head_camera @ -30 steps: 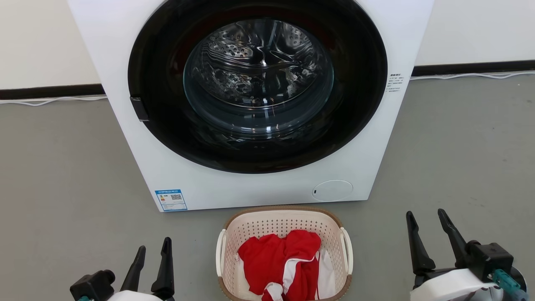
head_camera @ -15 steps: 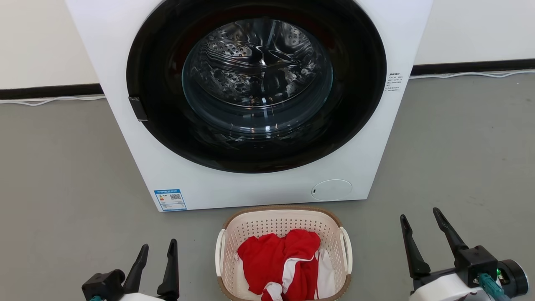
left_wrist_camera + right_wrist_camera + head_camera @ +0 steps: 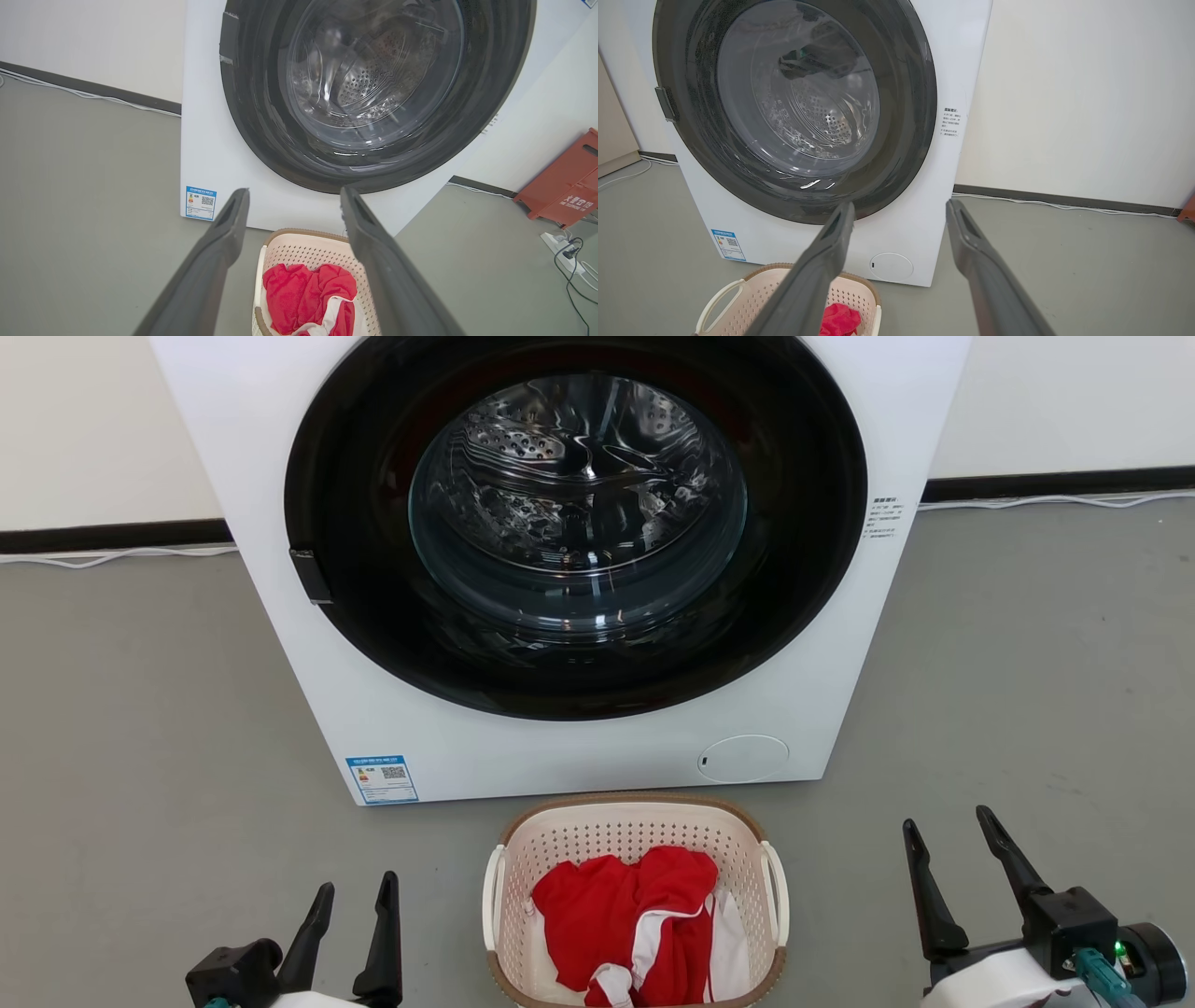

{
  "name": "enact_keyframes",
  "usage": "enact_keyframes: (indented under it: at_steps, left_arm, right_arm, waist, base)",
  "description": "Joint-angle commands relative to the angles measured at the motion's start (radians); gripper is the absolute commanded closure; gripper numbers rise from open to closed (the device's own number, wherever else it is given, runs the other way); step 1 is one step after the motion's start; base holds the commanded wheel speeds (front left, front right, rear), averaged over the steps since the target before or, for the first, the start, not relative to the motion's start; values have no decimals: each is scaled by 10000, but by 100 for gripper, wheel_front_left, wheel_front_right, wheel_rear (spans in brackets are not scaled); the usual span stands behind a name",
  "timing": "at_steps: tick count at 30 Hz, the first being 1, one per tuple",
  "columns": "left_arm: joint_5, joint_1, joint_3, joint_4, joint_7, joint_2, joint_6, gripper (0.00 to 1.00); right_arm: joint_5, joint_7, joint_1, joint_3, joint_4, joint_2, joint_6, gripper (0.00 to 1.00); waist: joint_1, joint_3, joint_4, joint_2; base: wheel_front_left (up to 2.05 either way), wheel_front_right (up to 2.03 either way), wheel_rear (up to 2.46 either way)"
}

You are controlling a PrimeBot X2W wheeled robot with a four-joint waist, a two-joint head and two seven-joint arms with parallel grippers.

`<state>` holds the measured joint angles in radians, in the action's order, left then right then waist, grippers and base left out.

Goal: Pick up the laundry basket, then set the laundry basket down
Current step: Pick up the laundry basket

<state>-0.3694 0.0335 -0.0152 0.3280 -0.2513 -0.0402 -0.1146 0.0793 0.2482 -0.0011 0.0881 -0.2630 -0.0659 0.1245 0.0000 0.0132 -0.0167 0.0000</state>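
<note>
Grey floor (image 3: 140, 709) before a white front-loading washer (image 3: 560, 761), door closed, pale wall behind. The laundry basket (image 3: 616, 845) stands on the floor just in front of the washer's base, holding a red-and-white garment (image 3: 625, 915). Its near end runs off the lower edge of the head view, so its long axis cannot be fixed. Its white loop handles lie crosswise, one (image 3: 489, 896) facing the left gripper (image 3: 357, 885), the other (image 3: 780, 896) facing the right gripper (image 3: 946, 819).

Both grippers flank the basket, apart from it, fingers pointing toward the washer. Each has its fingers parted and grasps nothing; the right one's spread looks the wider. The basket thus lies inward of each gripper: to the right of the left one, to the left of the right one. In the head view the left gripper sits somewhat nearer its handle, though height above the floor cannot be judged.

Compared with a second earlier, the left gripper has edged slightly inward. The right gripper's wrist has turned a little and its fingertips sit a touch lower. The basket remains unlifted in the same place.
</note>
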Motion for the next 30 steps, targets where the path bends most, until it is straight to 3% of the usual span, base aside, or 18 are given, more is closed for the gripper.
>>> enact_keyframes:
  at_steps: [1,15,30]
  left_arm:
    - [44,-236,282,-198,-105,-100,2,0]
    - [78,-545,226,-130,-105,-100,-18,0]
    - [-149,-2395,-433,944,-105,-100,70,0]
  right_arm:
    - [83,136,-277,-220,216,-62,62,0]
    - [-88,136,-540,85,-50,88,62,0]
    - [-1168,136,-2112,45,-964,153,62,0]
  waist:
    - [0,-3,3,0]
    - [0,-436,76,0]
    - [0,-2328,161,0]
  base:
    - [0,0,0]
    - [0,0,0]
    - [0,0,0]
